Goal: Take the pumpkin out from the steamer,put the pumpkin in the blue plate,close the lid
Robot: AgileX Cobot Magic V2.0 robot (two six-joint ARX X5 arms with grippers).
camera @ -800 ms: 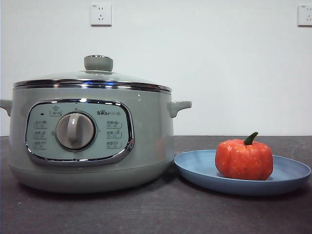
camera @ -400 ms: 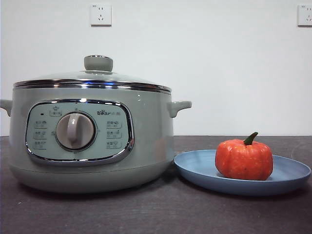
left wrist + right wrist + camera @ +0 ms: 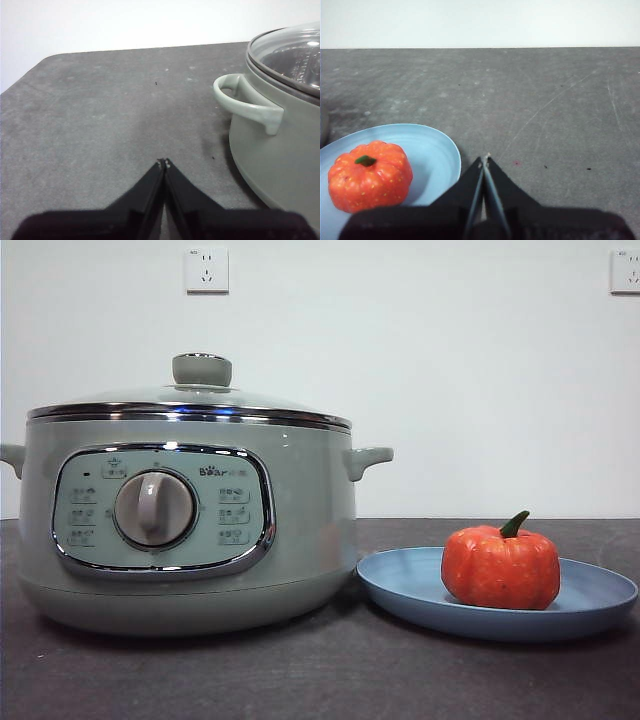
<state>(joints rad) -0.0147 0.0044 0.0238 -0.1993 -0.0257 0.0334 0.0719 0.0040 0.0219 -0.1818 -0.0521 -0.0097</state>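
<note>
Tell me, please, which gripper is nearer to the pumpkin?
The right gripper: it is just beside the blue plate holding the pumpkin. The left gripper is by the steamer, pumpkin unseen.

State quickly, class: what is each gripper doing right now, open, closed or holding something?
Left gripper: closed, holding nothing, beside the steamer.
Right gripper: closed, holding nothing, next to the blue plate.

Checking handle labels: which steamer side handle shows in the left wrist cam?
The handle on the steamer side away from the blue plate; the other handle sits above the plate's edge.
</note>
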